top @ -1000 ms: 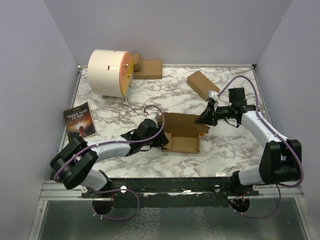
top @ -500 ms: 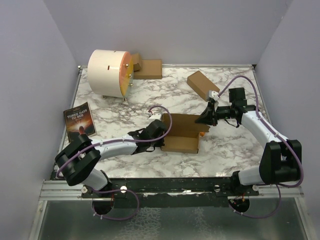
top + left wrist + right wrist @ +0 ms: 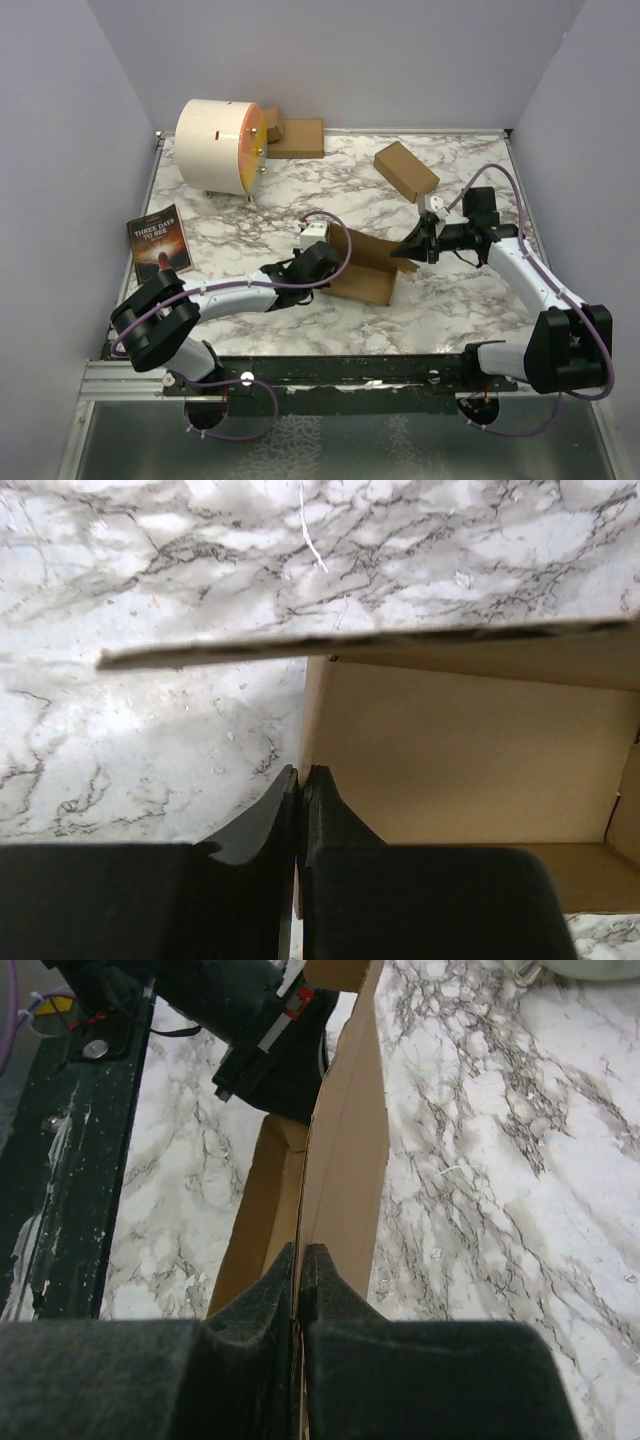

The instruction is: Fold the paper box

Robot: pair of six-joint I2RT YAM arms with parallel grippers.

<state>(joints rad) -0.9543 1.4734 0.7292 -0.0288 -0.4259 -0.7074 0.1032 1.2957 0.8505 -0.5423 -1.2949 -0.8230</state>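
Tabletop (image 3: 440, 300): marbled, carries everything you're working with.
Paper box (image 3: 365, 283): sits mid-tabletop between your arms, one panel tipped up.
Left fingers (image 3: 265, 825): clenched on its left wall.
Right fingers (image 3: 255, 1305): pinching the raised panel's edge.

**Brown card on grey-veined white marble**

The paper box (image 3: 362, 268) is plain brown cardboard, a paler tan inside. The table (image 3: 220, 215) is white marble veined with grey. The left gripper (image 3: 300, 775) and the right gripper (image 3: 299, 1252) are matt black. The drum (image 3: 215, 145) is cream with an orange-yellow face. The book (image 3: 160, 241) is black with white lettering and a red-orange glow. The walls (image 3: 350, 60) are pale lilac.
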